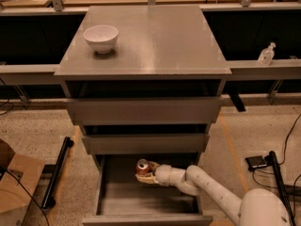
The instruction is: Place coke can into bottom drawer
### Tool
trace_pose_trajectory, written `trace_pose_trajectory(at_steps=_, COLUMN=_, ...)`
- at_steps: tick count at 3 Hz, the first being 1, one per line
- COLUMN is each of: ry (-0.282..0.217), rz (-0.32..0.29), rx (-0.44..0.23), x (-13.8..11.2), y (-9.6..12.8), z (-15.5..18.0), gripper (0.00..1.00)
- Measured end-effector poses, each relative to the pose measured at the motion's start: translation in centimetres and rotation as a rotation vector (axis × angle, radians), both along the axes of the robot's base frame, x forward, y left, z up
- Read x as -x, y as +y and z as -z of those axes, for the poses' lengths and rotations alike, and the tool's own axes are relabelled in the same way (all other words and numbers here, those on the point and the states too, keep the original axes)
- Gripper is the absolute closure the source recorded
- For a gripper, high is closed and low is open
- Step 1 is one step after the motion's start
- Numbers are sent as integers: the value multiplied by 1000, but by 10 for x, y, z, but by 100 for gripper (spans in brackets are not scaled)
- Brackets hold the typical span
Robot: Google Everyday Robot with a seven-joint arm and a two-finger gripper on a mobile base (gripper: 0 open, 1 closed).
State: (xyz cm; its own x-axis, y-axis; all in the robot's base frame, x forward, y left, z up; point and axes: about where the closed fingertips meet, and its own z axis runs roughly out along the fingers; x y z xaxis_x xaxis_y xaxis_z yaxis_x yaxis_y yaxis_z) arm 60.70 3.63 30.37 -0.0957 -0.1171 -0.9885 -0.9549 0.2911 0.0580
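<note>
The coke can, red with a silver top, is held upright inside the open bottom drawer, near its back wall and just above the grey floor. My gripper reaches in from the right on a white arm and is shut on the can's lower part. The drawer is pulled out below the two upper drawers.
A white bowl sits on the cabinet top at the back left. The two upper drawers stick out above the open one. A cardboard box and a black bar lie on the floor at the left; cables lie at the right.
</note>
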Motion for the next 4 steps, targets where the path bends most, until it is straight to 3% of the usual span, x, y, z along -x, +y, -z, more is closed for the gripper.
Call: trace_pose_trajectory(at_steps=4, ry=2, rz=76, rx=-32, x=-24, y=16, z=90, gripper=100)
